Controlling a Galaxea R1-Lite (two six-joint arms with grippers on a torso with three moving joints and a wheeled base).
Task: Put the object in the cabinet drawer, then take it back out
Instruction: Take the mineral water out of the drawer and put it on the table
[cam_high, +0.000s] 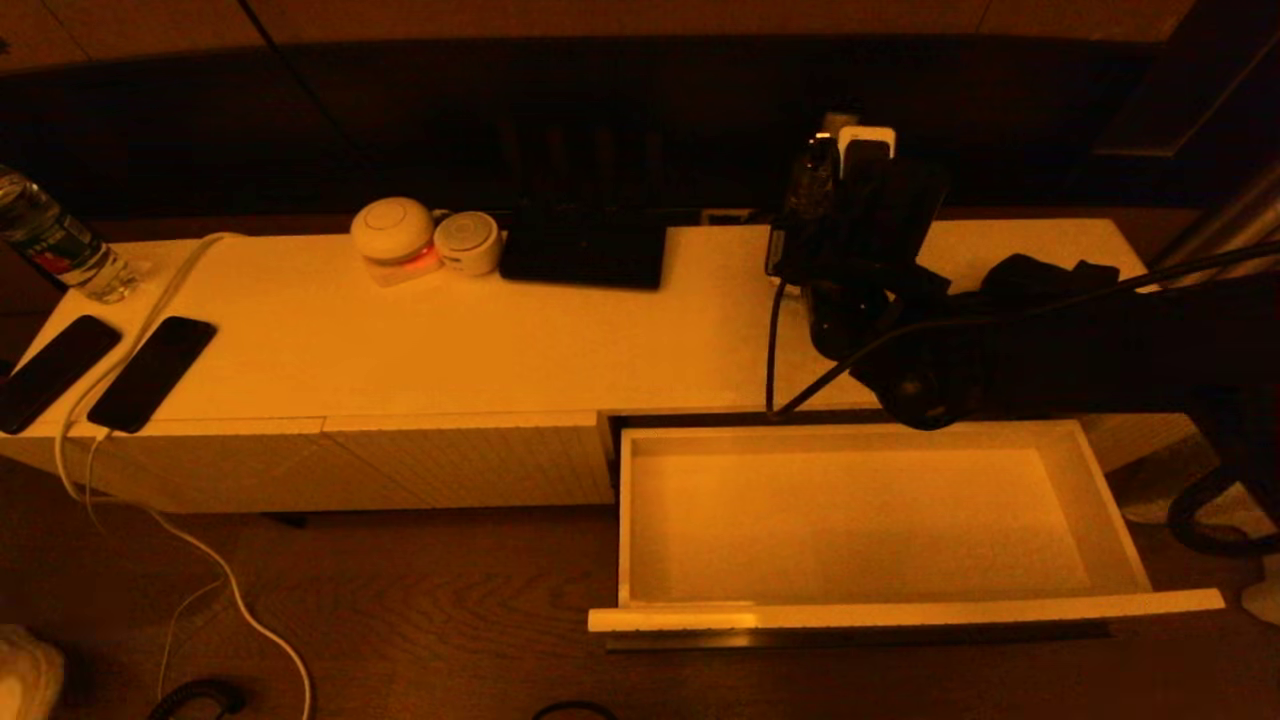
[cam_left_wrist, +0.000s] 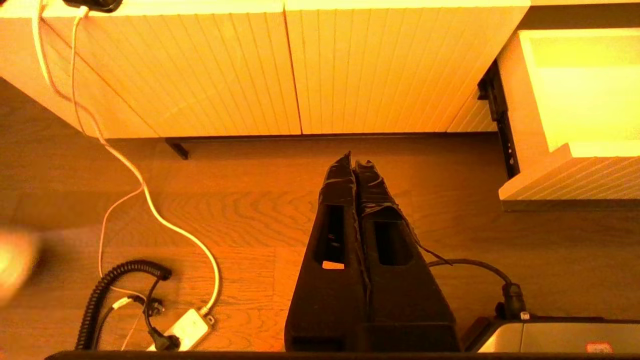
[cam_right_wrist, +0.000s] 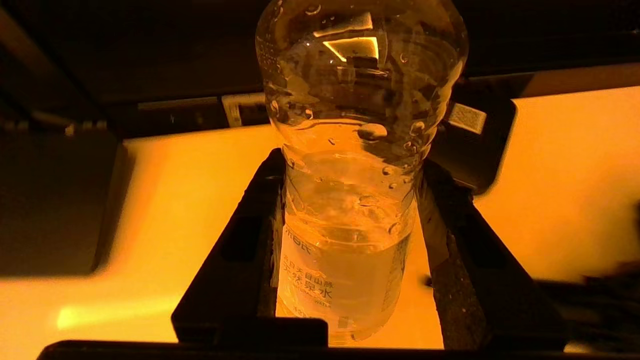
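Note:
The cabinet drawer (cam_high: 900, 608) stands pulled out at the right, its pale inside bare; its side wall (cam_left_wrist: 510, 100) also shows in the left wrist view. A clear water bottle (cam_right_wrist: 350, 210) with a printed label sits between the fingers of my right gripper (cam_right_wrist: 352, 170), which is shut on it. In the head view that bottle (cam_high: 806, 190) is upright over the cabinet top behind the drawer, with the right gripper (cam_high: 800, 255) around it. My left gripper (cam_left_wrist: 353, 161) is shut on nothing and hangs over the wooden floor in front of the ribbed cabinet fronts.
On the cabinet top (cam_high: 500, 340) lie two dark phones (cam_high: 150, 372), a white cable (cam_high: 150, 310), a second bottle (cam_high: 55, 245), two round white devices (cam_high: 392, 232) and a dark flat box (cam_high: 585, 250). A white power strip (cam_left_wrist: 185, 327) and cords lie on the floor.

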